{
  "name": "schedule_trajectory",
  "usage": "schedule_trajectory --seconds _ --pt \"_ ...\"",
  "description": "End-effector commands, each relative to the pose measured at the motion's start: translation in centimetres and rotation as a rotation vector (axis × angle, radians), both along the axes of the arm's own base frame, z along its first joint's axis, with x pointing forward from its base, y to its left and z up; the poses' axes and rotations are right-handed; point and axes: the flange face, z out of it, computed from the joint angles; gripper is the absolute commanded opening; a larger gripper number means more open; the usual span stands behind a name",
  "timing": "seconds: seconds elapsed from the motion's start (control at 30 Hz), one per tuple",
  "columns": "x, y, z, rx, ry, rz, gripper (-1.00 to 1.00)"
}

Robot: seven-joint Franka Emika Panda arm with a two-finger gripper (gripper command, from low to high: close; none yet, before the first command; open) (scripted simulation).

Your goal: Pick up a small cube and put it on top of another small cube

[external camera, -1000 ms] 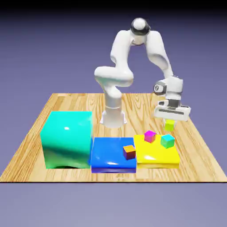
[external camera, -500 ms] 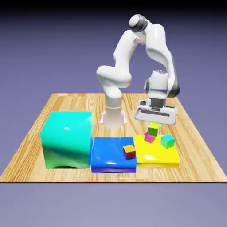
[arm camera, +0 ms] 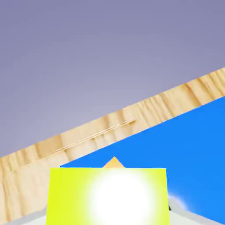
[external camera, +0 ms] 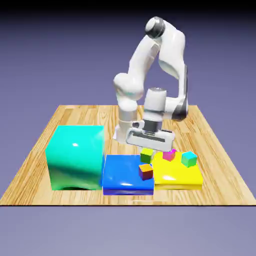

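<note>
My gripper [external camera: 147,150] is shut on the lime-green small cube [external camera: 147,155], which hangs just above the orange-topped cube [external camera: 145,171] on the blue slab [external camera: 122,172]. A small gap shows between the two cubes in the exterior view. In the hand view the lime cube [arm camera: 108,195] fills the bottom middle between grey parts of my gripper. Only a corner of the orange cube [arm camera: 114,163] peeks out above it, with the blue slab [arm camera: 184,145] behind.
A big teal block [external camera: 75,156] stands at the exterior view's left, against the blue slab. A yellow slab [external camera: 176,172] on the right carries a magenta cube [external camera: 169,154] and a teal-green cube [external camera: 188,159]. The wooden table's edge [arm camera: 88,136] crosses the hand view.
The arm has carried the lime cube from over the yellow slab's far side toward the exterior view's left and lower, to a spot over the orange-topped cube. The gripper stayed shut.
</note>
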Motion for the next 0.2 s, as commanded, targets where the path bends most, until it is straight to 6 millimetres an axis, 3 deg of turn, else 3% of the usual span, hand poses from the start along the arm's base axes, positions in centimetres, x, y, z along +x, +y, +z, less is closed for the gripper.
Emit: schedule_trajectory --seconds 0.0,0.1,0.13,0.17 --pt "0.1 -0.1 -0.5 0.001 0.000 -0.001 -1.00" --pt "0.2 -0.2 -1.7 0.006 0.001 -0.003 -1.00" --pt "0.2 -0.2 -1.7 0.006 0.001 -0.003 1.00" --pt "0.2 -0.2 -1.7 0.006 0.001 -0.003 1.00"
